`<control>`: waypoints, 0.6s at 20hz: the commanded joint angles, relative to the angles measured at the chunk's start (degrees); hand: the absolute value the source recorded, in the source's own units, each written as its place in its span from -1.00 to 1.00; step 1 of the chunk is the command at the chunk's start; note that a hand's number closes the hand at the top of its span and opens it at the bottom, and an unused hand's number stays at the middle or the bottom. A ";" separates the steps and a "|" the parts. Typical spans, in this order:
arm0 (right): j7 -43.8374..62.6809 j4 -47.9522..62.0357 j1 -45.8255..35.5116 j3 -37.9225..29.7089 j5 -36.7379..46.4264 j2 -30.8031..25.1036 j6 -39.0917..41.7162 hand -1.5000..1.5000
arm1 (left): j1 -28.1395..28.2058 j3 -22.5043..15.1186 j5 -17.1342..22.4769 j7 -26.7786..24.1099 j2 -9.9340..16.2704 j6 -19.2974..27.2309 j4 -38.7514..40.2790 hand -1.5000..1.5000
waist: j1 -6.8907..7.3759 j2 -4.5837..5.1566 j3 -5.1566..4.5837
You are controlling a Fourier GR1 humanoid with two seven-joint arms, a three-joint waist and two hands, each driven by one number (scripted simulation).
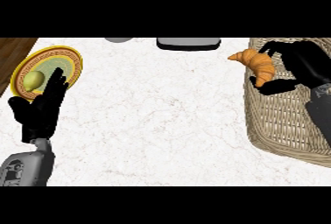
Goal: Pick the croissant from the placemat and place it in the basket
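Right hand (pixel 298 65) grips croissant (pixel 255 64) over basket (pixel 284 127)

**Count of things on the counter**

One croissant (pixel 254 64), at about two o'clock. One wicker basket (pixel 284 124), filling the three o'clock side. One round plate (pixel 65 59) with a yellow and brown patterned rim, at ten o'clock. One yellow-green fruit (pixel 33 80) lying on that plate, at about nine to ten o'clock; its kind cannot be told. Two black hands: the left hand (pixel 40 109) at eight to nine o'clock and the right hand (pixel 304 63) at two o'clock. Two cut-off items at twelve o'clock on the far edge: one dark-rimmed grey object (pixel 188 43) and one smaller grey object (pixel 118 39).
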 commanded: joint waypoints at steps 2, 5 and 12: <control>-4.61 6.83 -0.03 -2.04 2.88 1.52 -1.31 1.00 | 3.51 -0.10 0.44 0.77 -0.40 -0.34 -3.95 0.00 | 0.03 0.18 0.21; -8.31 10.64 -0.93 -3.58 3.76 2.02 -4.43 1.00 | -5.28 1.72 0.42 -0.27 0.63 0.04 5.86 0.00 | -0.38 0.35 0.20; -5.09 13.07 -3.04 -2.20 9.82 5.40 -5.23 1.00 | -3.58 -0.26 -1.05 1.34 -0.42 0.74 1.86 0.00 | -0.23 0.27 0.20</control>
